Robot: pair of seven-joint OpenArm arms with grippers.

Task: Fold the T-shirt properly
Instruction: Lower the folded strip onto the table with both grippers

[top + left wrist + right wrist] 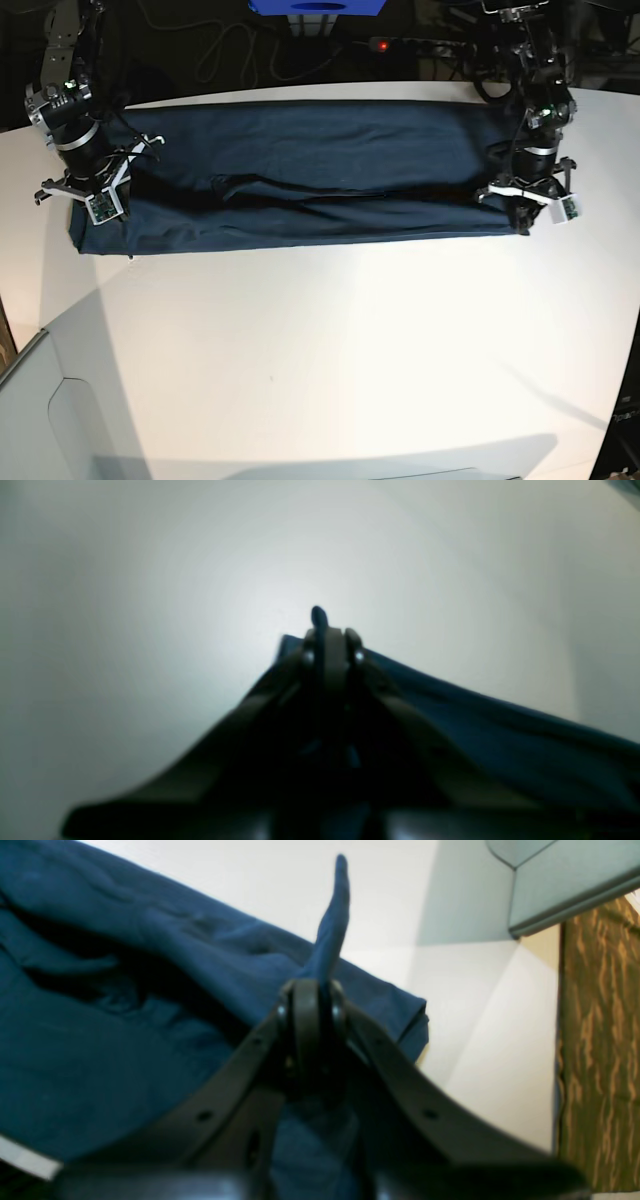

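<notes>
White worktop [320, 350] carries one T-shirt [300, 180] across the upper frame. Two pincers, left pincer [327, 630] and right pincer [312, 990], each pressed together, pinching its cloth.

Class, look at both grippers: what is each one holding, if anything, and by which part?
Both are shut on the T-shirt. The left gripper and the right gripper each pinch a fold of fabric at opposite ends of the long folded band.

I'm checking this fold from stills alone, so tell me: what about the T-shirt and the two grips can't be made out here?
- Base view: both pinch points on the T-shirt are hidden under the arms.
- Left wrist view: the left gripper is blurred and backlit; its pinched scrap barely shows.
- Right wrist view: the right gripper covers the cloth below its jaws.
- Neckline and sleeves: folded under, unseen in any view.
</notes>
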